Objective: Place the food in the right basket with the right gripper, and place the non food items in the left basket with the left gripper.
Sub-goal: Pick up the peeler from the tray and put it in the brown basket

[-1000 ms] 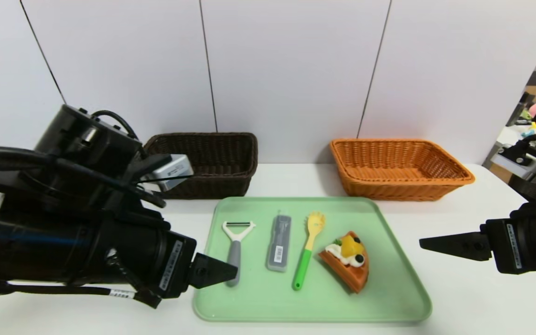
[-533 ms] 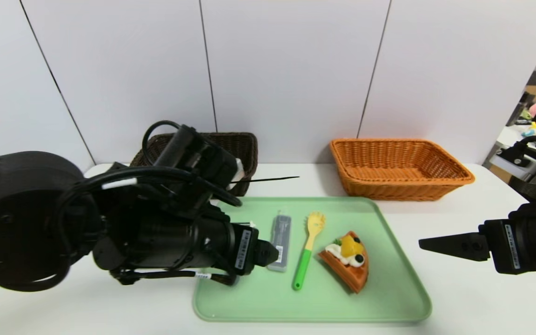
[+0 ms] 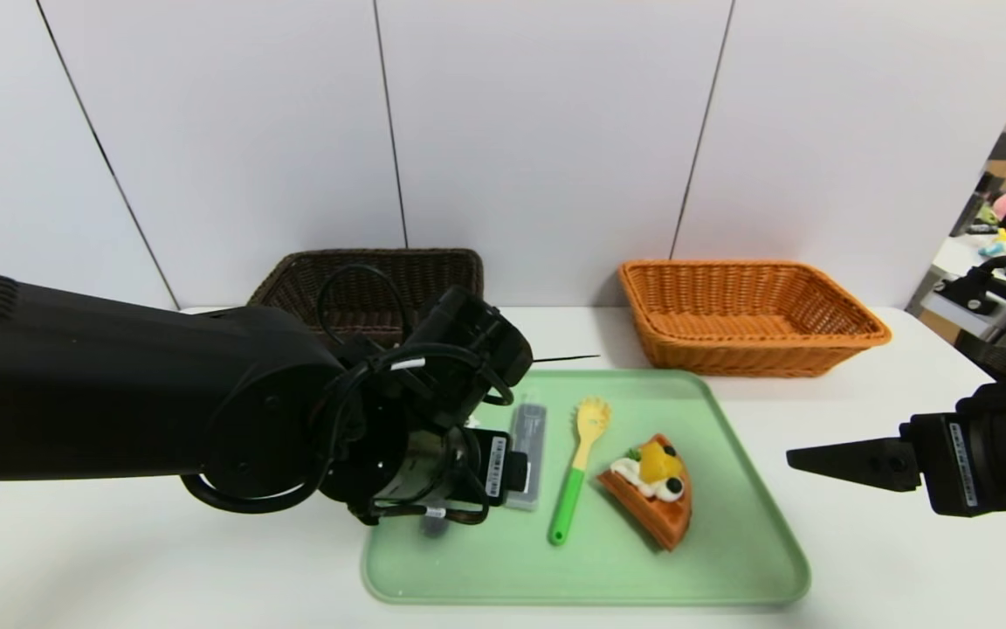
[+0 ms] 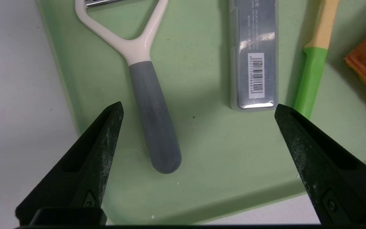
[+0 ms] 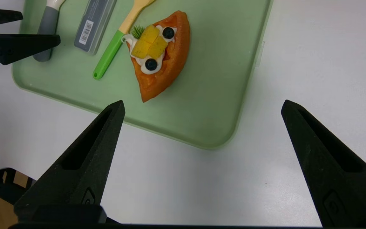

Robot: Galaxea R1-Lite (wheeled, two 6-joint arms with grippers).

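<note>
**Peeler next in line for left basket**

Peeler (image 4: 145, 82) lying on green tray (image 4: 208, 165), white forked head toward the baskets, grey handle toward the robot; left gripper (image 4: 197, 108) poised above the tray's near left part, fingers spread wide, empty, handle end sitting between the tips but nearer one of them; grey case (image 4: 254, 54) just beside, its near end close to the other fingertip; green-handled spoon (image 4: 311, 73) next over, orange cake slice (image 3: 653, 489) beyond that, all four pieces untouched on the tray. Dark basket (image 3: 381, 297) behind the tray on the left, orange basket (image 3: 747, 314) behind on the right, neither seen to hold anything. Right gripper (image 5: 202, 106) parked off the tray's right edge over bare white table (image 5: 313, 63), fingers likewise wide apart, nothing between them.

Step in hand, by the look of it: closing in on the peeler. Best done by shifting sideways until the handle lies midway between the tips, well clear of the case; lowering until the tips bracket the thick grey part, not the thin white fork; squeezing across the handle's width; lifting straight up before swinging toward the dark basket. Likely hazards: fingertip landing on the case, or catching the tray's raised rim.
</note>
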